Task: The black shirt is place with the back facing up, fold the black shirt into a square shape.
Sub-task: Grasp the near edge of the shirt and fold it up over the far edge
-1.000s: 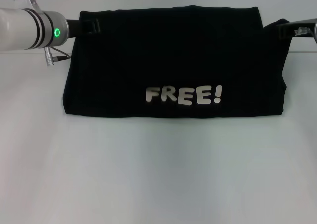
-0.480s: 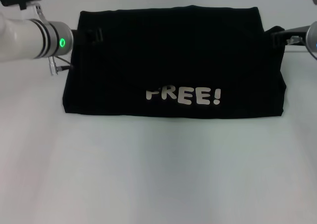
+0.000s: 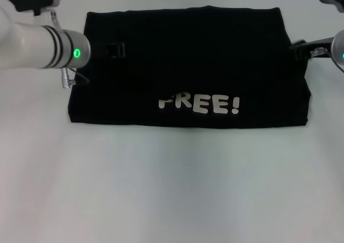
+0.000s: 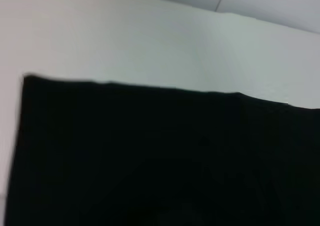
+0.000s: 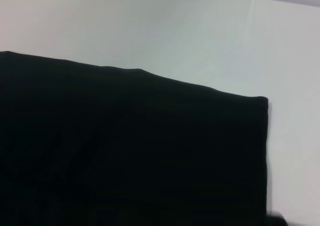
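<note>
the white table (image 3: 172,189) carries the black shirt (image 3: 188,65), folded into a wide rectangle, "free!" lettering (image 3: 199,104) near its front edge. left gripper (image 3: 114,50) over its left side, right gripper (image 3: 299,49) at its right edge; whether either claw is apart or together, cannot tell.

I see the black shirt (image 3: 188,60) as soft matt cloth with pale, flat printed lettering (image 3: 199,104); the table (image 3: 172,184) beneath looks smooth, white and matt.
</note>
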You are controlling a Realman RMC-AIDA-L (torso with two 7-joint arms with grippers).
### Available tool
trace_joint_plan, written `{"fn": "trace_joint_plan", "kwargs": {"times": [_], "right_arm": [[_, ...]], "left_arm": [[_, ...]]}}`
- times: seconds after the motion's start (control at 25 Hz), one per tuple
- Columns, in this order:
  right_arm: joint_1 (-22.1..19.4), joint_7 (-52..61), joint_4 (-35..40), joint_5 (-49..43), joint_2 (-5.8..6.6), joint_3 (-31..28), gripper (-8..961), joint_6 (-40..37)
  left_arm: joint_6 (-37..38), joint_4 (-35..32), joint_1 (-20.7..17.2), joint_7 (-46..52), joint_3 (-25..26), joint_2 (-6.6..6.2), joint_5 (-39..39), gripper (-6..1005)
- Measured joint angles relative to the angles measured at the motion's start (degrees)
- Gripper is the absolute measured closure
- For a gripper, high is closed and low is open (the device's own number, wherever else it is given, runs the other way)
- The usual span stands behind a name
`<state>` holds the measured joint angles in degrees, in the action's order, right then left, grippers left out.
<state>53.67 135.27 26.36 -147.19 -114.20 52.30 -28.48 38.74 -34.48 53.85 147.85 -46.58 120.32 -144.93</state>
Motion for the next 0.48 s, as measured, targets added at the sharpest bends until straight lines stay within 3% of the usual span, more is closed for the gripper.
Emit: {"fn": "trace_joint_plan", "kwargs": {"times": [0.08, 0.24, 0.32, 0.36, 0.4, 0.48], "right_arm": [[-0.95, 0.52, 2.47, -0.02, -0.20, -0.38, 762, -2.57], [-2.53, 4.88, 7.41, 0.15, -0.21, -0.49, 597, -7.51], [-2.91, 7.24, 9.45, 0.17, 0.04, -0.49, 515, -10.34], [-3.00, 8.20, 10.09, 0.18, 0.19, -0.56, 465, -11.55], [-3.03, 9.25, 10.62, 0.18, 0.31, -0.71, 415, -13.04], [-3.03, 11.64, 11.57, 0.21, 0.73, -1.64, 315, -15.99]], "left_arm": [[6.29, -4.58, -1.92, 3.08, 0.31, -0.01, 0.88, 738], [17.70, -10.56, -5.33, 4.23, 1.68, -0.82, 6.14, 596], [22.04, -11.61, -6.80, 3.90, 2.87, -1.65, 9.14, 536], [25.33, -11.68, -8.10, 3.60, 4.08, -2.84, 10.98, 507], [25.33, -11.68, -8.10, 3.60, 4.08, -2.84, 10.98, 477], [27.71, -11.16, -9.30, 3.46, 5.32, -4.32, 11.50, 417]]}}
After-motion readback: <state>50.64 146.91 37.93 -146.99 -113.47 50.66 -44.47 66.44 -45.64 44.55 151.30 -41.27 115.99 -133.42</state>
